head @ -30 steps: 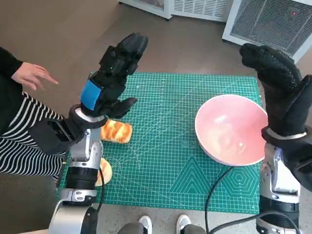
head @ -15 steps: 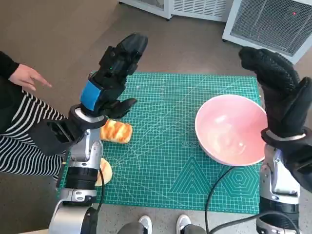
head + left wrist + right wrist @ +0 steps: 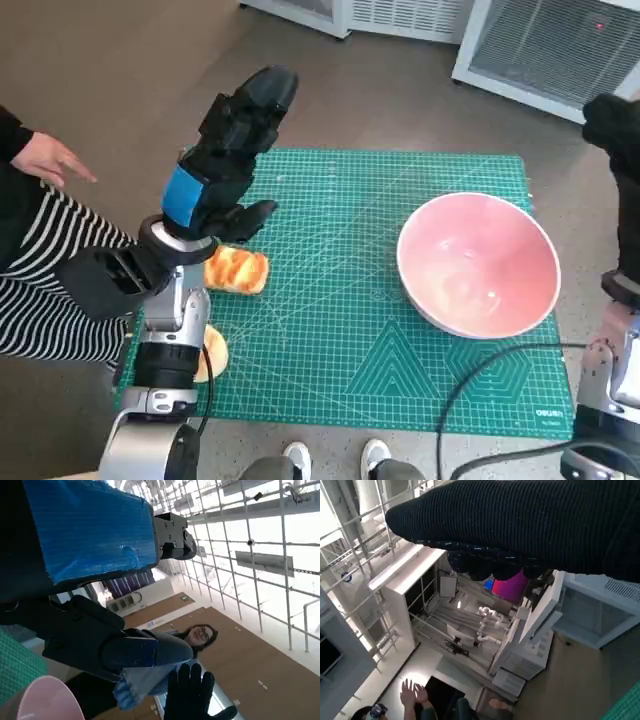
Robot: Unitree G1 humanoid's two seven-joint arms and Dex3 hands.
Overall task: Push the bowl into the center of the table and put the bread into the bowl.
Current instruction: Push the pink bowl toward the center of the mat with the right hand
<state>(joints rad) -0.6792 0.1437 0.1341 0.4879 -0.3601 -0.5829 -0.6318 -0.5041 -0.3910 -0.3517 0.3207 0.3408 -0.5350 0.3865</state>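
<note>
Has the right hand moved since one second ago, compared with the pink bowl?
Yes. In the head view the right hand has swung outward, away from the pink bowl, toward the mat's right edge; it holds nothing.

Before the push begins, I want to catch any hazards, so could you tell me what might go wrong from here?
1. The pink bowl sits toward the mat's right side, near its edge; a badly aimed push from the right robot hand might send it off.
2. A black cable lies in front of the bowl and could snag the right arm.
3. A person's hand is close to the raised left robot hand above the bread.
</note>
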